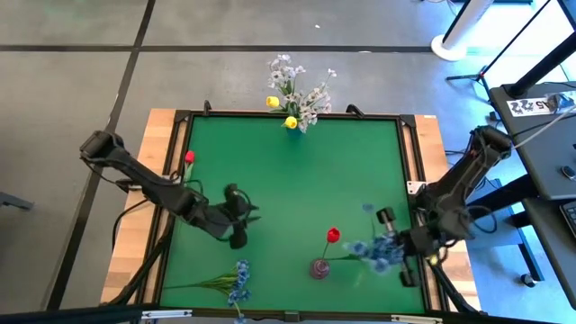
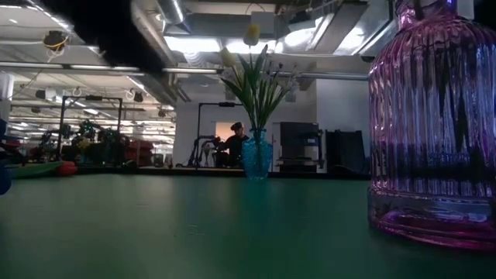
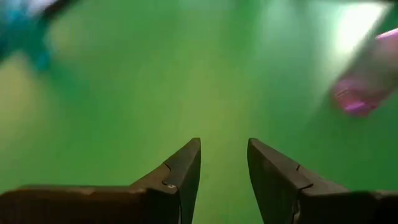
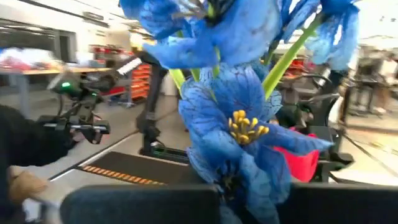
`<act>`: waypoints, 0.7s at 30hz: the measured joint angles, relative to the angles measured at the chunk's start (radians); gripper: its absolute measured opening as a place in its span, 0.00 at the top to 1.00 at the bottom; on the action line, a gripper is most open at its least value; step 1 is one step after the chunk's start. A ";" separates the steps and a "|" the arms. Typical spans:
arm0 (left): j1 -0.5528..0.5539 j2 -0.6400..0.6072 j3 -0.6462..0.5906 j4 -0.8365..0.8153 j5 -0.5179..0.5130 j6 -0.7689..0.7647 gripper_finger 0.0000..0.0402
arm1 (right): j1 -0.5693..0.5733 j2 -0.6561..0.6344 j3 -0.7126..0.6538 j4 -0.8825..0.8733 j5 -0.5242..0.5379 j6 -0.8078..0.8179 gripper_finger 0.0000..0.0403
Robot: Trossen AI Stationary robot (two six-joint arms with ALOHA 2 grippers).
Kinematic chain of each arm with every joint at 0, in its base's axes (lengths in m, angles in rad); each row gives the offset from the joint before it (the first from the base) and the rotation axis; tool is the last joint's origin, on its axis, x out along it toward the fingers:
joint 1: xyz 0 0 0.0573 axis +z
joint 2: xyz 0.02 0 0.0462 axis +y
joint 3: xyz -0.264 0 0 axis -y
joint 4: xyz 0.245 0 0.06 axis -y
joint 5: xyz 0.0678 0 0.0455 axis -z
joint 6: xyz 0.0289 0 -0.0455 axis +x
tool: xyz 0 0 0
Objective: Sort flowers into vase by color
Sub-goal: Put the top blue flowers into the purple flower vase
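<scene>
Green matting (image 1: 297, 180) covers the table. At lower right, the right gripper (image 1: 402, 256) is hidden behind the blue flower (image 4: 239, 118) it is clamped on. At centre left, the left gripper (image 3: 224, 171) is held apart, empty. A purple vase (image 2: 434, 124) is cut off at the frame edge.

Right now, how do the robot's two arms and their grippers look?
Both arms are dark and jointed, with black cables running along them. The left gripper has two dark, wedge-shaped fingers with angular, tapered tips. The right gripper is dark too, its finger shape hidden.
</scene>
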 joint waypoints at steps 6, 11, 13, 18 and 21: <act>0.062 -0.111 0.000 -0.550 0.101 -0.491 0.68 | -0.004 0.044 0.059 -0.037 0.010 0.064 0.98; 0.116 -0.105 -0.008 -0.853 0.206 -0.734 0.68 | -0.007 0.045 0.065 -0.051 0.026 0.124 0.99; 0.132 -0.102 -0.023 -0.869 0.244 -0.762 0.68 | -0.006 0.046 0.065 -0.058 0.026 0.134 0.99; 0.176 -0.102 -0.094 -0.871 0.389 -0.822 0.68 | -0.006 0.047 0.065 -0.090 0.027 0.178 0.97; 0.199 -0.101 -0.140 -0.821 0.469 -0.833 0.68 | -0.006 0.066 0.065 -0.092 0.041 0.180 0.98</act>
